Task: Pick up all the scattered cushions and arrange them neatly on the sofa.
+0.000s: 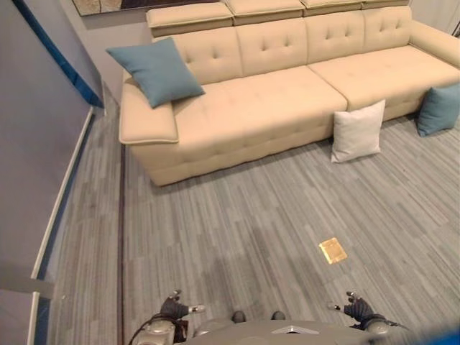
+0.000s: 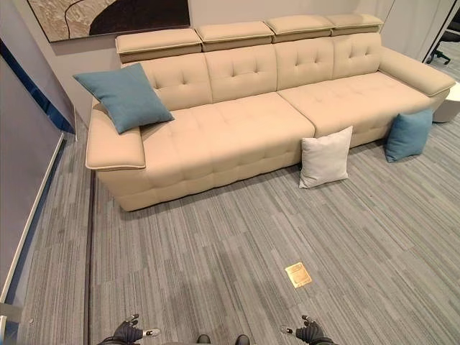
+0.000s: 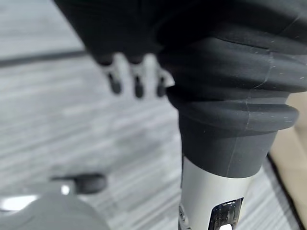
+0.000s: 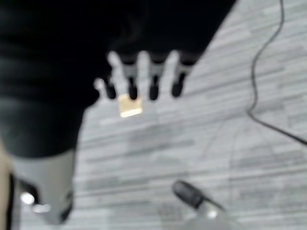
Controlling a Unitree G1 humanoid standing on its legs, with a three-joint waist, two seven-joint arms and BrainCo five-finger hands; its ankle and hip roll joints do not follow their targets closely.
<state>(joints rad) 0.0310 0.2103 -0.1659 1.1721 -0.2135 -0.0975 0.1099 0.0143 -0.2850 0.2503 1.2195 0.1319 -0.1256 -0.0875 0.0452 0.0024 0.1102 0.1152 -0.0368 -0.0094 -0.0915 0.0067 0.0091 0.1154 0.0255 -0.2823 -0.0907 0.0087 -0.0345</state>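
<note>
Three cushions counted: two blue, one white. One sofa, cream and tufted, spanning the far side of the grey striped floor.

At the sofa's left end, first blue cushion (image 2: 126, 96) propped tilted against the left armrest (image 2: 115, 147) and the backrest corner, resting on the seat's left edge. Four headrest pads (image 2: 158, 42) in a row along the top of the backrest. Framed picture (image 2: 108, 14) on the wall behind the left half of the sofa.

Further right, white cushion (image 2: 325, 158) standing on the floor (image 2: 215, 244), leaning against the sofa's front edge near the seam between the two seat sections. Right again, second blue cushion (image 2: 408, 134) on the floor, leaning against the front of the sofa (image 2: 237, 129) near its right end, just below the right armrest.

One small brass floor plate (image 2: 298, 274) set flat into the floor, well apart from the sofa front, between the white cushion and the near edge of the scene. Open floor between the hands and both floor cushions.

Left hand (image 2: 129, 332) low at the near edge, fingers (image 3: 136, 81) straight and relaxed, holding nothing. Right hand (image 2: 309, 331) likewise low at the near edge, fingers (image 4: 154, 81) extended and spread, empty, above the floor plate in the right wrist view.
</note>
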